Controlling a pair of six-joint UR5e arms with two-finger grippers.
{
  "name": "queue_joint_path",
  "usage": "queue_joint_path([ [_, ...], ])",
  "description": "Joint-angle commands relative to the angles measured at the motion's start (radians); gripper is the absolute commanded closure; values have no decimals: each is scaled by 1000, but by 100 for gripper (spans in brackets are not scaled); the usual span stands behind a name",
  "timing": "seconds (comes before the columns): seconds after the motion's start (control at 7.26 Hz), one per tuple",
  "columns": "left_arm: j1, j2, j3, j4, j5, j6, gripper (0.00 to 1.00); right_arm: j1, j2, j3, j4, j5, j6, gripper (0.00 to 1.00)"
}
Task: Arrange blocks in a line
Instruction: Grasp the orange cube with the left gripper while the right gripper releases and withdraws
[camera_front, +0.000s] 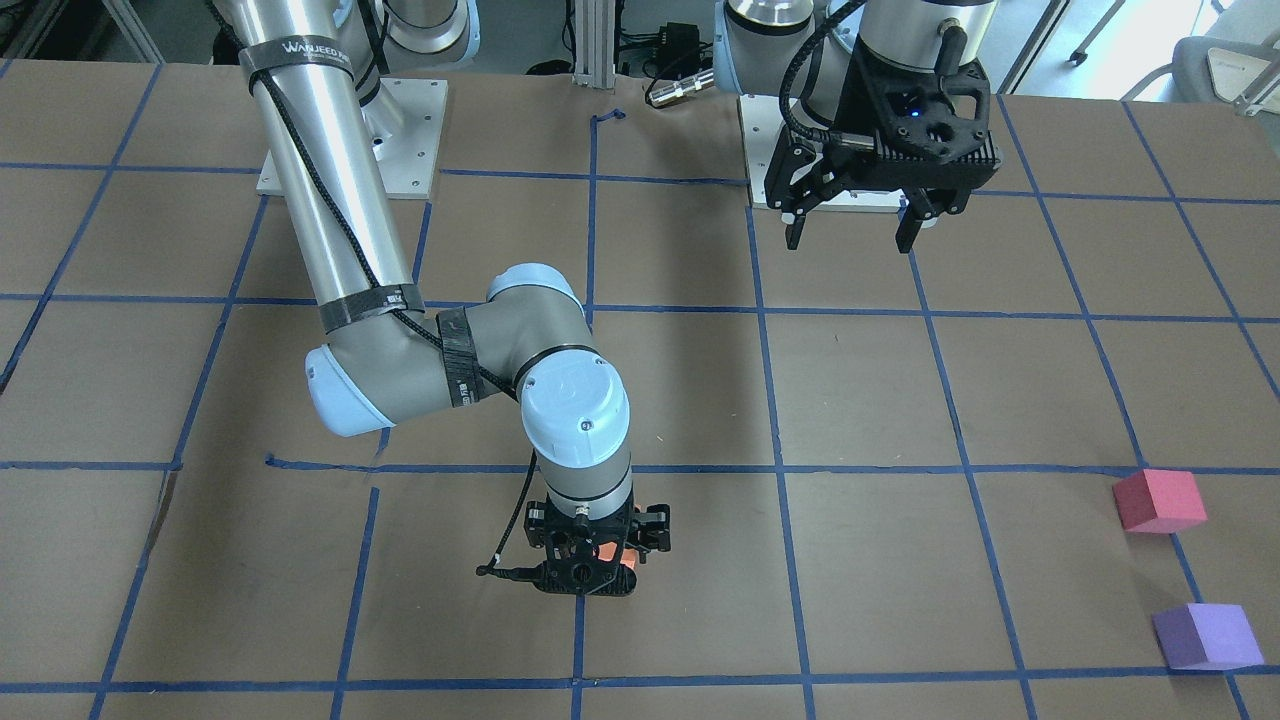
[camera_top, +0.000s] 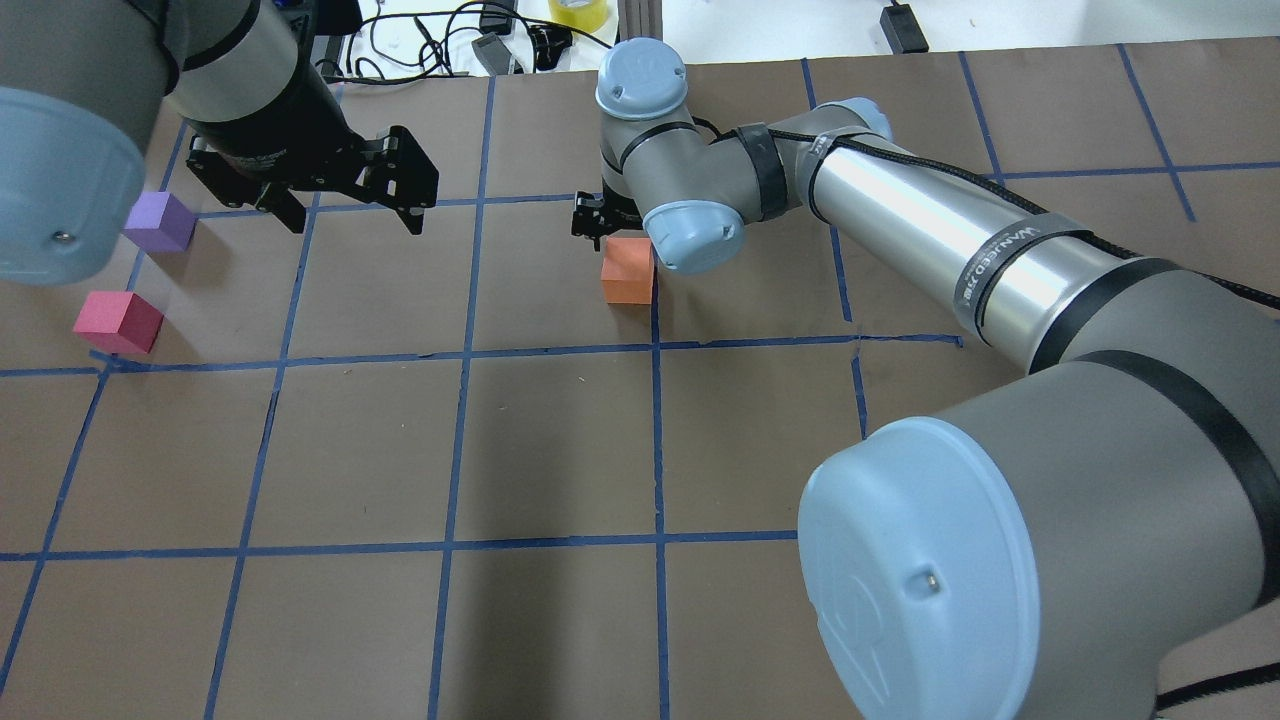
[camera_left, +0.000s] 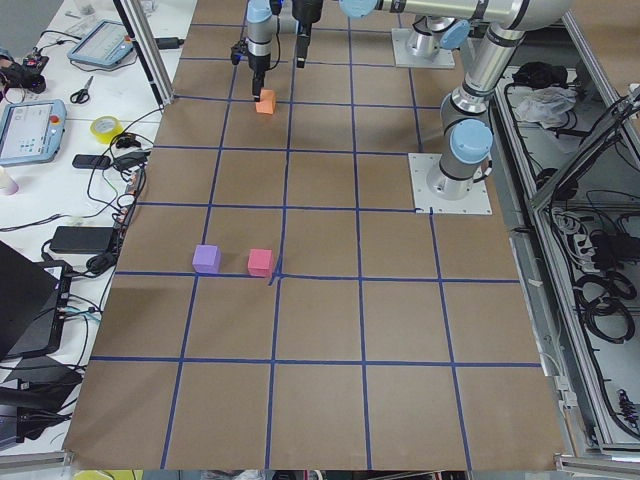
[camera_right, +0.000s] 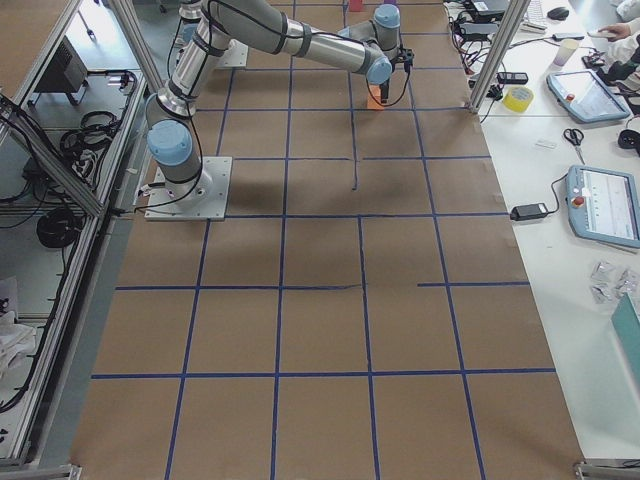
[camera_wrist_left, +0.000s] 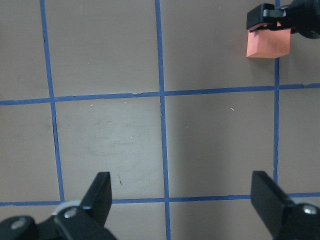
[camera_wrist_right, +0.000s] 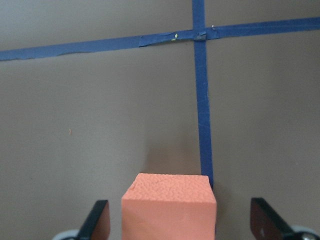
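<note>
The orange block stands on the table beside a blue tape line. My right gripper is low over it and open. In the right wrist view the block sits between the spread fingers with gaps on both sides. The pinkish red block and the purple block stand side by side, apart, on the far left. My left gripper hangs open and empty above the table, to the right of the purple block.
The brown table carries a grid of blue tape lines. Cables and a tape roll lie beyond its far edge. Both arm bases are bolted on at the robot's side.
</note>
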Motion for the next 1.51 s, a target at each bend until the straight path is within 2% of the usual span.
queue_joint_path([
  [0.0, 2, -86, 3, 141, -3, 9, 0, -12, -100, 3, 141, -7, -3, 0],
  [0.14, 2, -144, 9, 167, -4, 2, 0, -35, -181, 7, 278, -15, -17, 0],
  [0.41, 2, -256, 14, 267, -4, 4, 0, -116, -315, 10, 399, -15, -32, 0],
  [0.55, 2, -316, 11, 320, -5, 1, 0, -155, -355, 16, 462, -15, -140, 0],
  [0.69, -2, -370, 8, 375, -5, -4, 0, -167, -411, 33, 470, -18, -208, 0],
  [0.96, -29, -463, 16, 468, -5, -57, 0, -236, -488, 143, 443, -18, -416, 0],
  [1.1, -79, -494, 49, 486, -5, -124, 0, -279, -539, 171, 438, -19, -510, 0],
  [1.38, -182, -569, 129, 488, 0, -172, 0, -312, -580, 173, 517, -3, -551, 0],
])
